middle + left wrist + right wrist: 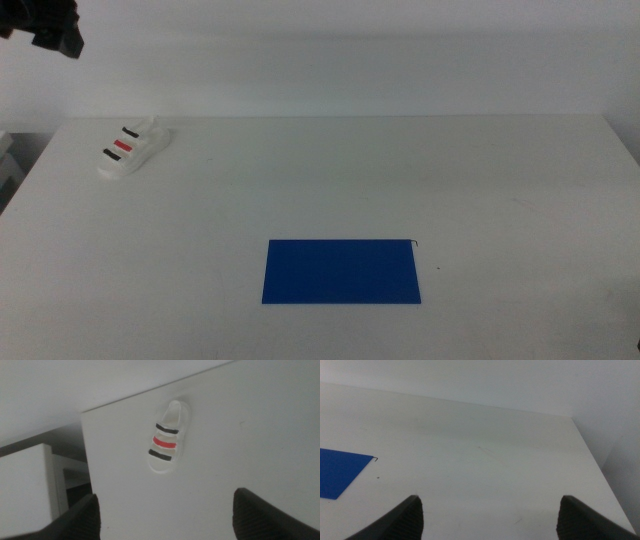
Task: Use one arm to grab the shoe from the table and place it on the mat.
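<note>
The white shoe [133,150] with black, red and black straps lies at the far left of the white table [400,180]. The dark blue mat [342,271] lies flat near the table's front middle, with nothing on it. A dark part of the left arm [45,28] shows in the upper left corner of the middle view, above and behind the shoe. In the left wrist view my left gripper [165,520] is open and empty, high above the shoe [166,442]. My right gripper [490,520] is open and empty over the table's right side, out of the middle view.
A white cabinet [25,490] stands beyond the table's left edge, near the shoe. A corner of the mat [340,472] shows in the right wrist view. The table's right edge [590,450] is close to the right gripper.
</note>
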`<state>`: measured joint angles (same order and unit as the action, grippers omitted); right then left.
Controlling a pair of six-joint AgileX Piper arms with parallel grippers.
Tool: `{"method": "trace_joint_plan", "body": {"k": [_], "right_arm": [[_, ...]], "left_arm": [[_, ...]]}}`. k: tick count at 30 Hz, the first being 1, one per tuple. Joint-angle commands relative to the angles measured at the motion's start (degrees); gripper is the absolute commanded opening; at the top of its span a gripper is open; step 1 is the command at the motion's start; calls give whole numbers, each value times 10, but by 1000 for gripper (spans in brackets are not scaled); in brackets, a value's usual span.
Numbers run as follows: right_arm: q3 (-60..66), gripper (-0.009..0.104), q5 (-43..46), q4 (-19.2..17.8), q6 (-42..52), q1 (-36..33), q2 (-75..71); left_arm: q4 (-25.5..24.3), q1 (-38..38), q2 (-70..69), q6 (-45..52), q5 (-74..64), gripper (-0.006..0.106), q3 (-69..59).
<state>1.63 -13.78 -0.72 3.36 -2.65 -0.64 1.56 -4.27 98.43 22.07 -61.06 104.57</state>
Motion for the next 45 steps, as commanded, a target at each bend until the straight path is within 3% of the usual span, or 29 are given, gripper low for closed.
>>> {"method": "trace_joint_plan", "body": {"k": [1,5,21,35,45], "right_arm": [[3,78,42,-6,6,1,2],[3,78,42,-6,6,1,2],[3,78,42,-6,6,1,2],[3,78,42,-6,6,1,2],[3,78,42,-6,6,1,2]], "left_arm": [[35,-15,10,39,7,89,47],[65,-28,66,69,6,89,87],[95,-40,193,80,59,89,112],[115,-40,371,99,-30,89,324],[122,-40,425,114,-6,89,337]]}}
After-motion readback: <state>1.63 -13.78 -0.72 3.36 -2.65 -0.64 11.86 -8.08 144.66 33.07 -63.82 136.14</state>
